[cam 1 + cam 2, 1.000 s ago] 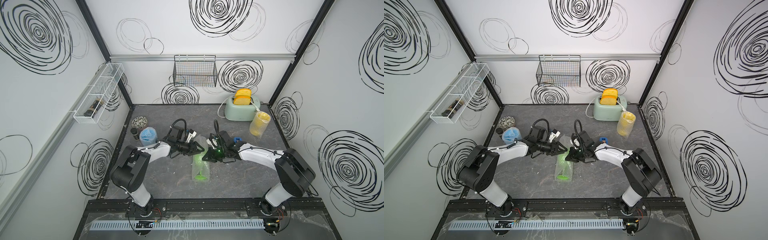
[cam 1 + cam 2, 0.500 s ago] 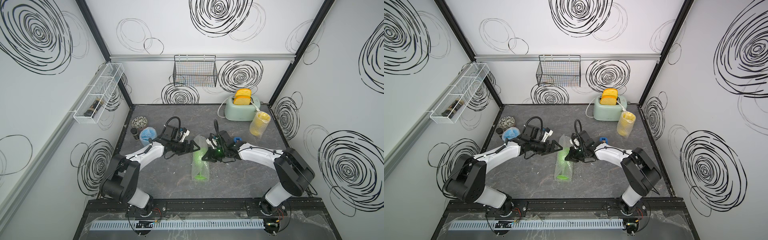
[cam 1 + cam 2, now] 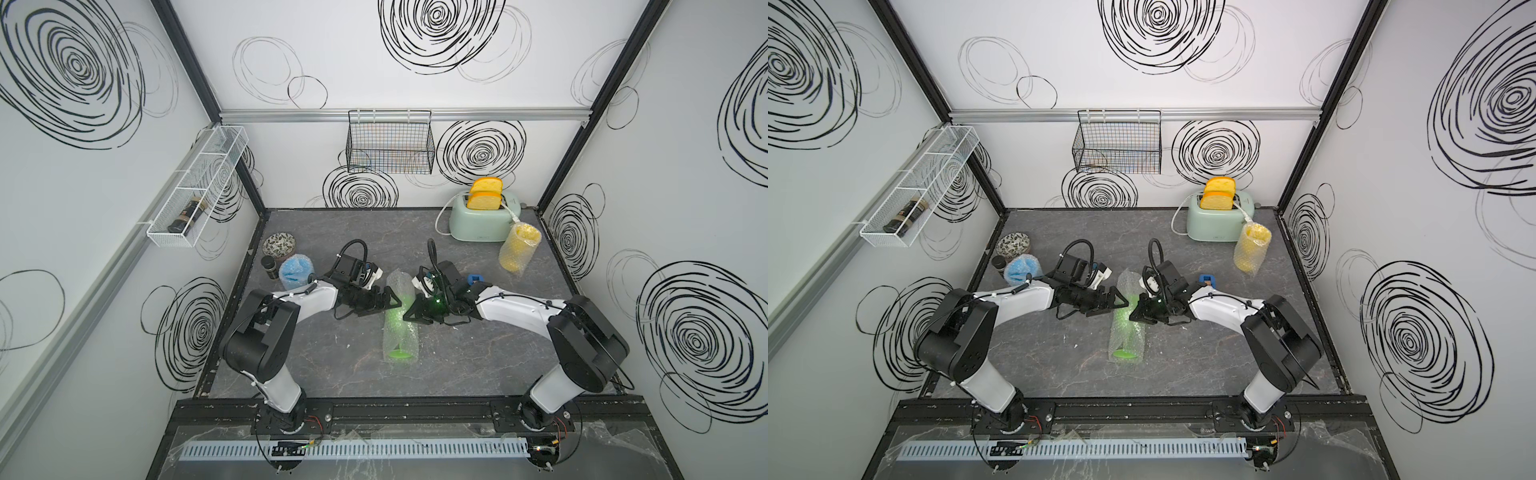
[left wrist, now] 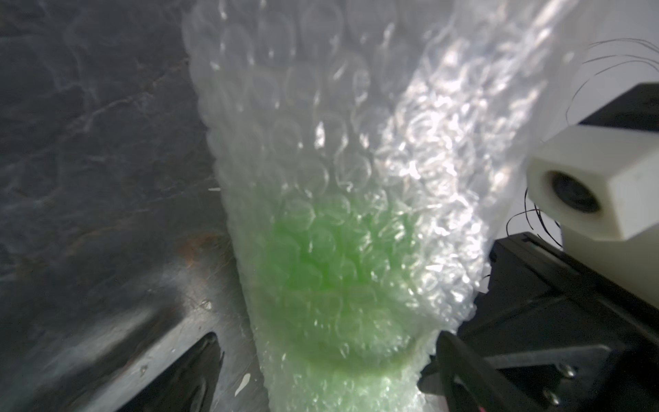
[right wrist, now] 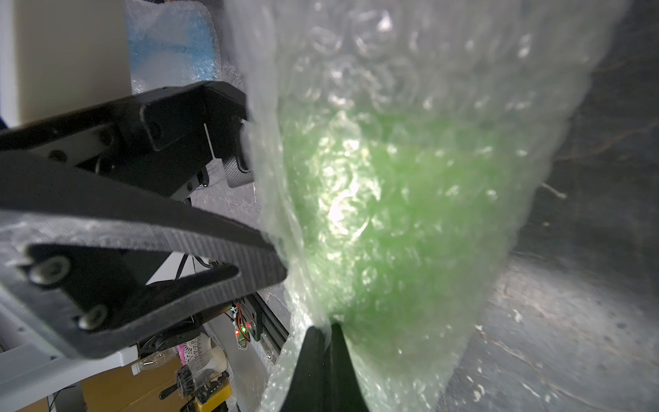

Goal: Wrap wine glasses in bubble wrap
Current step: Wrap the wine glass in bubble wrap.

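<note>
Pinching a fold of the bubble wrap (image 5: 392, 107), my right pincer (image 5: 325, 331) has its jaws closed tight on the clear film at the edge of the roll. My left pincer (image 3: 391, 300) stands wide at the opposite side of the roll, with its fingertips close against the film and nothing clamped between them.

Inside the roll lies the green goblet (image 3: 400, 354). It is on its side in the middle of the counter (image 3: 332, 374), foot toward the front rail and cup end between my two pincers.

No writing can be read anywhere. The pale green toaster (image 3: 478, 224) has a small mark low on its front, too small to make out. The dark bottle (image 3: 187, 214) in the white wire rack (image 3: 199, 166) on the left wall shows a label too small to read.

Two yellow slices of toast (image 3: 485, 199) stick up from the toaster. The yellow goblet (image 3: 517, 249), wrapped, leans just beside it at the back right. The blue goblet (image 3: 294, 272), also wrapped, sits by the left edge near a patterned bowl (image 3: 279, 244) and a small dark jar (image 3: 269, 266). A blue tape dispenser (image 3: 475, 279) peeks out behind my right arm.

The counter is dark grey with pale marble veins. The walls (image 3: 332, 62) are white with black scribbled swirls, and a black wire basket (image 3: 390, 147) hangs on the back one.
</note>
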{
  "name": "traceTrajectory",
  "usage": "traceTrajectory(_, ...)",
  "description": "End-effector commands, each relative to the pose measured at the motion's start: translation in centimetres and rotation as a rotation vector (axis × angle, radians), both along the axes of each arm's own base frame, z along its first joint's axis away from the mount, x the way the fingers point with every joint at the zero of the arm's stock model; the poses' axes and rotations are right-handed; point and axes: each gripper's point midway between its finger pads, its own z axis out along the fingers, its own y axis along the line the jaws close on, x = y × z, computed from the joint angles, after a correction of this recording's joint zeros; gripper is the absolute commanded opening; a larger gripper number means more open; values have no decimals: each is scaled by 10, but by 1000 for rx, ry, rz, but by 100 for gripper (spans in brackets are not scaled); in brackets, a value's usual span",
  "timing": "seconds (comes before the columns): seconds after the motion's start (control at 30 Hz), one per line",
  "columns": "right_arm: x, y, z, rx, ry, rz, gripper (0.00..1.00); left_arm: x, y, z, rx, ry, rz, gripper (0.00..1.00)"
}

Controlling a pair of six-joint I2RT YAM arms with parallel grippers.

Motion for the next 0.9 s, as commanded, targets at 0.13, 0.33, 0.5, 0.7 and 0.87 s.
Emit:
traceTrajectory(0.13, 0, 1, -8, -32, 10, -5, 0, 7, -3, -14, 54, 4, -7, 96)
traceTrajectory(0.33, -3, 3, 0, -28, -2, 4, 0, 7, 13, -38, 173, 36, 30, 87)
traceTrajectory(0.5, -12, -1, 18, -24, 4, 11, 19, 5, 16, -40, 187, 33, 36, 84)
traceTrajectory(0.7, -32, 4, 27, -38, 52, 46, 38, 4, 13, -40, 192, 23, 28, 85)
traceTrajectory(0.87, -44, 6, 26, -60, 84, 76, 40, 4, 13, -40, 189, 25, 36, 84)
